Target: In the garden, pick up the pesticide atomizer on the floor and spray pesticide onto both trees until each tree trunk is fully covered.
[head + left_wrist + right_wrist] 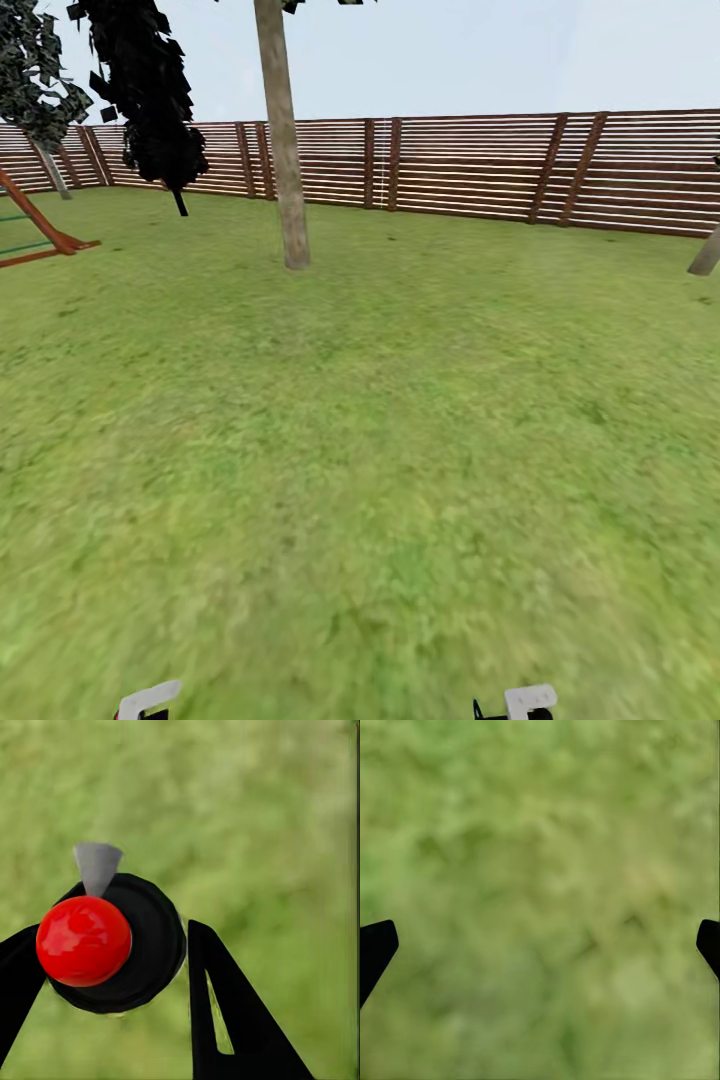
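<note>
In the left wrist view the pesticide atomizer [112, 945] shows end-on: a glossy red ball [82, 941] on a round black body, with a grey nozzle [97, 866] sticking out. My left gripper [112, 934] is shut on it, one black finger [217, 1020] pressed against each side, with blurred grass far behind. My right gripper [547, 926] is open over bare grass, holding nothing. A tall tree with a straight grey-beige tree trunk [285, 150] stands ahead, left of centre, on the lawn floor [400, 450].
A brown slatted fence [480, 165] closes the far side. A dark conifer [150, 90] and a red swing frame [40, 235] stand at the left. The foot of another trunk [705, 255] leans in at the right edge. Open grass lies between me and the tree.
</note>
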Available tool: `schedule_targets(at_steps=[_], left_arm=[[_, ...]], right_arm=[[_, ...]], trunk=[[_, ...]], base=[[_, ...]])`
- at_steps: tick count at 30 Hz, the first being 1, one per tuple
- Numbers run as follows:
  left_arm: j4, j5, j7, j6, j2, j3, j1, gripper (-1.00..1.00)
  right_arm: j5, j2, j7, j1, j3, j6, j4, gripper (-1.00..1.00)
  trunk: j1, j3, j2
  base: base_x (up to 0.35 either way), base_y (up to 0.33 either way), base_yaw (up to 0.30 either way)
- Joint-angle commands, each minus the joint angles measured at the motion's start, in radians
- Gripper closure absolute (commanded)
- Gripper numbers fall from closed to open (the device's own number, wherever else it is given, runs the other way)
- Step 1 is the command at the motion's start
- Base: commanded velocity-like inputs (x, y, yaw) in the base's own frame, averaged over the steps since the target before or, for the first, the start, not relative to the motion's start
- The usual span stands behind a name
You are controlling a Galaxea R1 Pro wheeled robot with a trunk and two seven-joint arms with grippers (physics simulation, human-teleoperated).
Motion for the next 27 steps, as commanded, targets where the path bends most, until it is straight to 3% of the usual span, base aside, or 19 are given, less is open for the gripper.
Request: schedule_targets(at_steps=[1,27], left_arm=[[0.002,-0.011,0.004,-0.003,0.0,0.005,-0.001,1.0],[0.0,-0.011,0.005,-0.003,0.003,0.008,-0.001,1.0]], right_arm=[[-0.007,0.0,-0.003,0.0,0.009,-0.002,0.0,-1.0],[-0.007,0.0,-0.003,0.0,0.009,-0.002,0.0,-1.0]], trunk=[[0.0,-0.001,0.0],[0.0,-0.001,0.0]], base=[[0.34,0.0,0.0],[0.34,0.0,0.0]])
